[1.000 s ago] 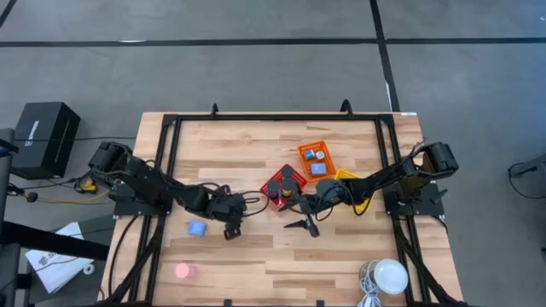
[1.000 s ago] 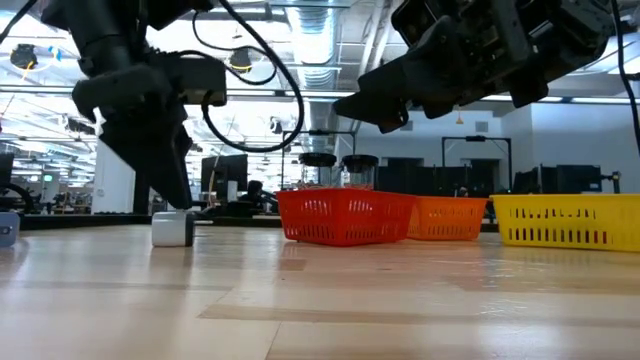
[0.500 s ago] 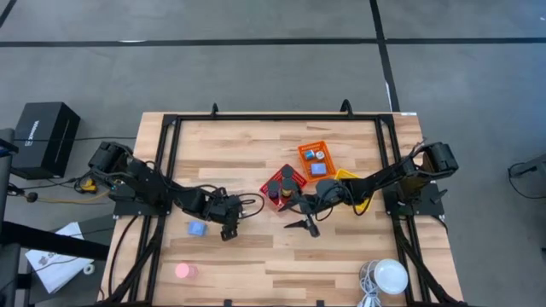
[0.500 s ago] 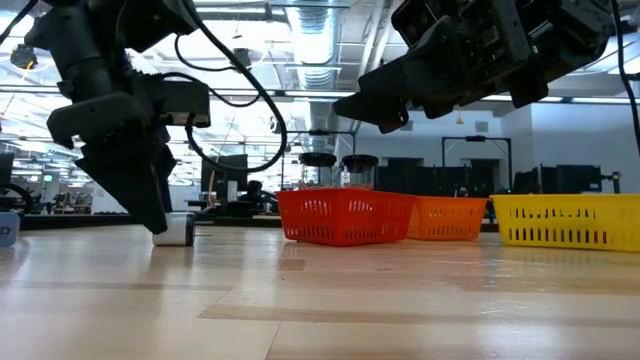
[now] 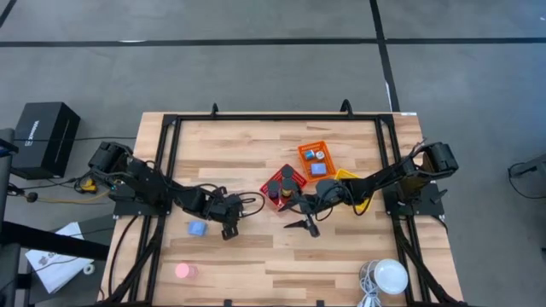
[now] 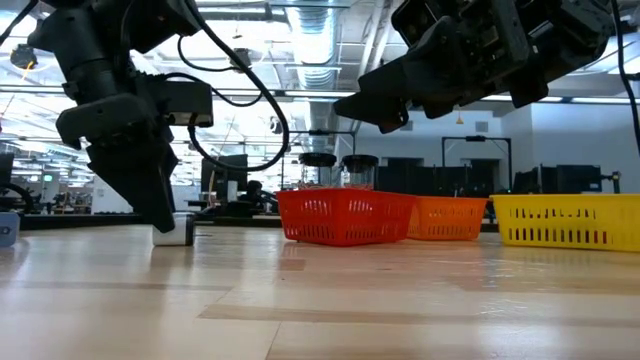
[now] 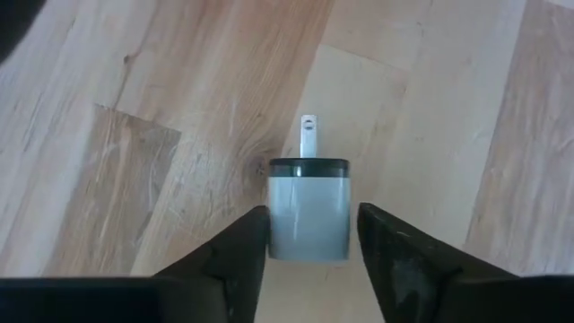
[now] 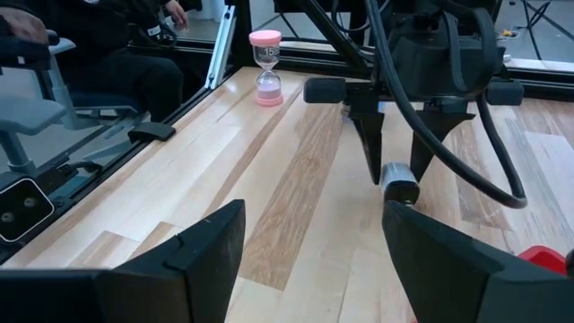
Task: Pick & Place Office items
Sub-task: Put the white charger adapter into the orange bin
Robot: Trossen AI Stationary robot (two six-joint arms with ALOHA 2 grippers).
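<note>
Since a second ago the left claw [image 7: 309,235] has slid a little toward the left arm's own base and dropped lower, so its two fingers now stand on each side of the small grey charger plug [image 7: 308,209]. The claw is open just wider than the plug and has not squeezed it yet. The plug lies flat on the counter [image 5: 247,153], well left of the red basket [image 5: 278,188], with its metal pin pointing away from the claw. I think the fingers straddle it like this so they can close on its two flat sides.

A blue block [image 5: 197,228] sits just left of the plug, and a pink sand timer [image 5: 183,271] stands farther off, near the counter's front edge.

The right claw [image 5: 303,224] has not moved. It hangs in the air just in front of the red basket, wide open and holding nothing, as if it waits for its turn. Right of the red basket are an orange basket [image 5: 316,159] with small things inside and a yellow basket [image 6: 566,220].

The counter is pale wood planks inside a black frame. Behind it is a big room with ceiling lights and desks.
</note>
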